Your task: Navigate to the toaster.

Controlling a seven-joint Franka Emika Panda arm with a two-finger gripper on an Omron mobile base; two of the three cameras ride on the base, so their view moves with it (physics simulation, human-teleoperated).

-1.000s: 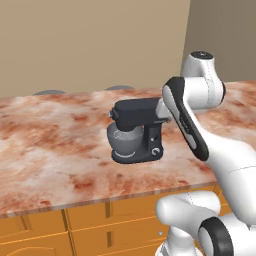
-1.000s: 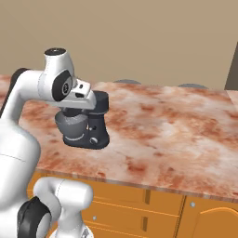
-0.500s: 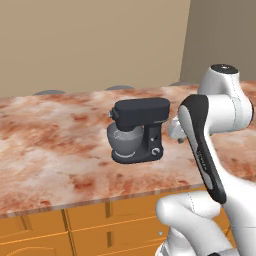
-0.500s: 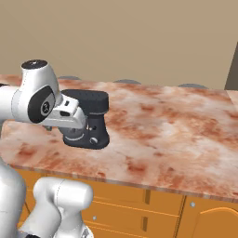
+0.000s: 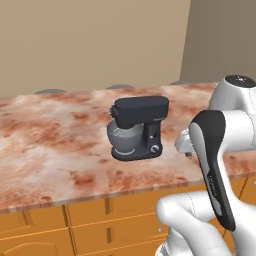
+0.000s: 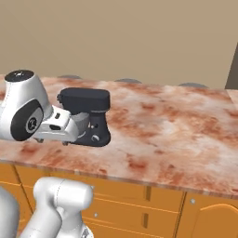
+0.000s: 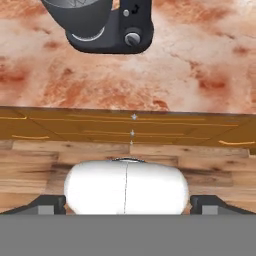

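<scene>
Reddish-brown marbled counter [image 5: 50, 145] runs across a simulated kitchen, backed by a plain beige wall [image 5: 90, 40] and fronted by orange cabinet drawers [image 5: 110, 215]. A dark grey stand mixer [image 5: 137, 127] with a grey bowl stands alone on the counter, its head pointing to the left in the left base view. The white arm [image 5: 215, 150] is folded in front of the counter's near edge, with its hand held above counter height, well short of the mixer (in the right base view the hand overlaps the mixer's lower left side).

Seen from the hand view, the gripper [image 7: 128, 204] looks down over the counter edge, with the mixer [image 7: 107, 25] at the top of the view, the drawer fronts [image 7: 132, 125] beneath it and a wooden floor [image 7: 210, 160] lower down. Its two dark fingertips [image 7: 50, 202] sit far apart at the bottom corners, spread wide with nothing between them.

Where the toaster stands relative to the gripper cannot be told from these views. Three low grey rounded shapes [image 5: 120, 86] peek above the counter's far edge; what they are is unclear.
</scene>
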